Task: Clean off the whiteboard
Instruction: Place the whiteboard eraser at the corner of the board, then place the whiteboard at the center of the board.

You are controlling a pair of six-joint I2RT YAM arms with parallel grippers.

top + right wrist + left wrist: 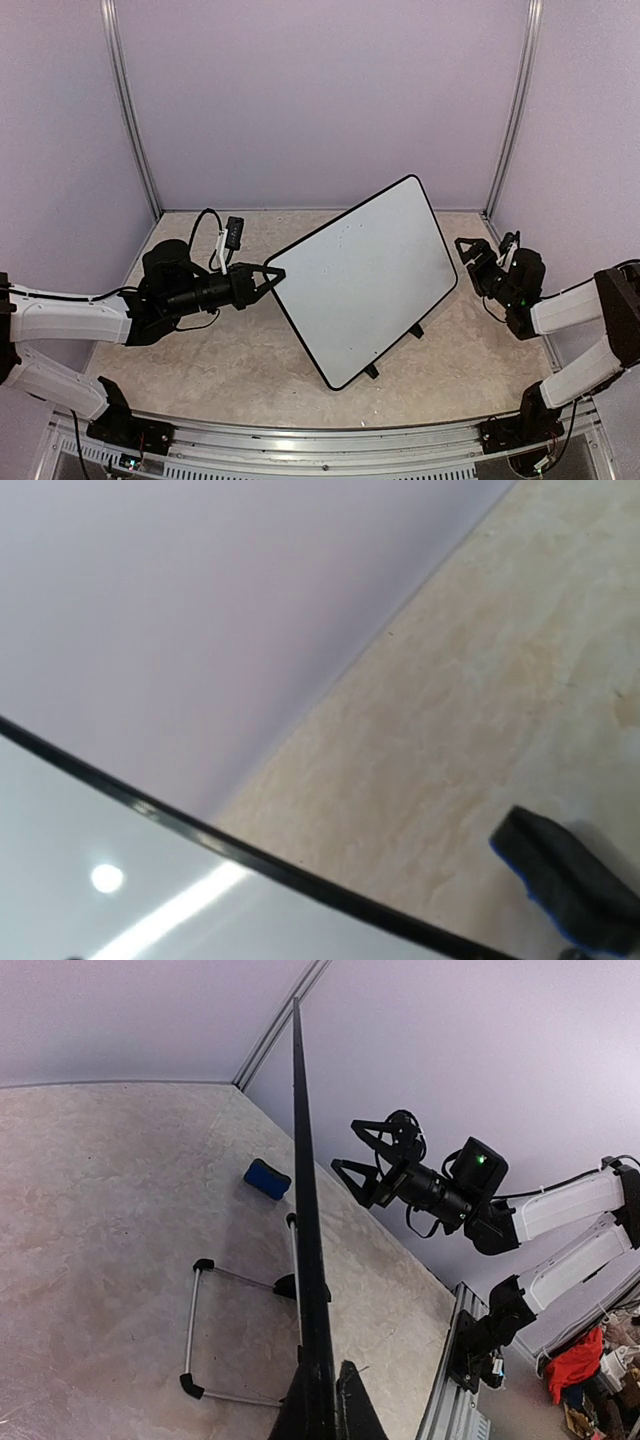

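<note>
The whiteboard (pixel 365 275) stands tilted on its small black feet (pixel 371 371) in the middle of the table, and its white face looks blank. My left gripper (pixel 272 278) is shut on the board's left rim. In the left wrist view the board is edge-on (pixel 305 1210) between my fingertips (pixel 355 1410). My right gripper (pixel 468 250) is open and empty just off the board's right rim, and it also shows in the left wrist view (pixel 360 1155). A black-and-blue eraser (pixel 267 1178) lies on the table behind the board. It also shows in the right wrist view (pixel 570 890), beside the board's rim (pixel 250 858).
The board's wire stand (pixel 192 1330) juts out behind it on the table. Purple walls with metal corner posts (pixel 130 110) close off the back and sides. An aluminium rail (pixel 320 440) runs along the near edge by the arm bases.
</note>
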